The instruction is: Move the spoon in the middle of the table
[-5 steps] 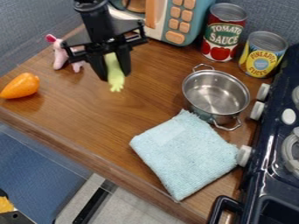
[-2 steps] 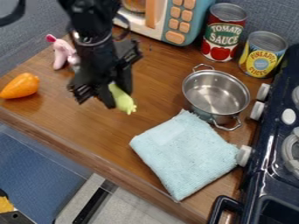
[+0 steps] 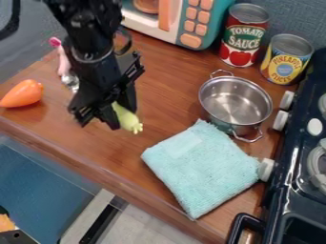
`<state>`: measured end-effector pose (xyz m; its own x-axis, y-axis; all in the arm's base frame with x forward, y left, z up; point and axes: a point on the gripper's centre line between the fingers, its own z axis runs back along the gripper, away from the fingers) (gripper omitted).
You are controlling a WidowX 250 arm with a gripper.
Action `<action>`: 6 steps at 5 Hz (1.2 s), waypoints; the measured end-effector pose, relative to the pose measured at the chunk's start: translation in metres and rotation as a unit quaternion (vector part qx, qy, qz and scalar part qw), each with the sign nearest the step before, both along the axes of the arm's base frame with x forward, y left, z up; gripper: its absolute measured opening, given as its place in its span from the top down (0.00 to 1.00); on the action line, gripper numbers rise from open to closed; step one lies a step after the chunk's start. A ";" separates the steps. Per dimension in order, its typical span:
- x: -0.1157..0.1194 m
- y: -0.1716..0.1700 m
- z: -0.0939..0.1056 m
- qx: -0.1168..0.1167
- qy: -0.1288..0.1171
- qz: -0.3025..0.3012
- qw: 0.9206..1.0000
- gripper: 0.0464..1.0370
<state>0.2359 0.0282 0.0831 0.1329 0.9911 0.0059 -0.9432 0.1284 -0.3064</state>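
Grasps a pale green toy (image 3: pixel 130 122) in the claw (image 3: pixel 121 115), above the worktop (image 3: pixel 168 90), left of the steel pot (image 3: pixel 234 99) and folded cloth (image 3: pixel 200 167). Cannot make out the spoon for certain; might be the silvery piece (image 3: pixel 71 82) beside the pink toy (image 3: pixel 64 63), to the claw's upper left. Near the left edge, an orange vegetable (image 3: pixel 22 93); behind the pot, two cans (image 3: pixel 242 38).

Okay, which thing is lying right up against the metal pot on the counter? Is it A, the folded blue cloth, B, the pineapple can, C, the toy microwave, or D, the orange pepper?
A: the folded blue cloth has its top corner right at the lower left side of the metal pot.
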 end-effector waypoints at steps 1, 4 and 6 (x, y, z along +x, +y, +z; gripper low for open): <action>-0.014 -0.007 -0.001 -0.039 0.027 0.012 0.999 0.65; -0.042 0.010 0.006 -0.114 0.113 0.080 0.984 0.65; -0.040 0.040 0.003 -0.091 0.149 0.140 0.975 0.65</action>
<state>0.1954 0.0681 0.0864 -0.1730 0.9699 -0.1712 -0.9842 -0.1768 -0.0072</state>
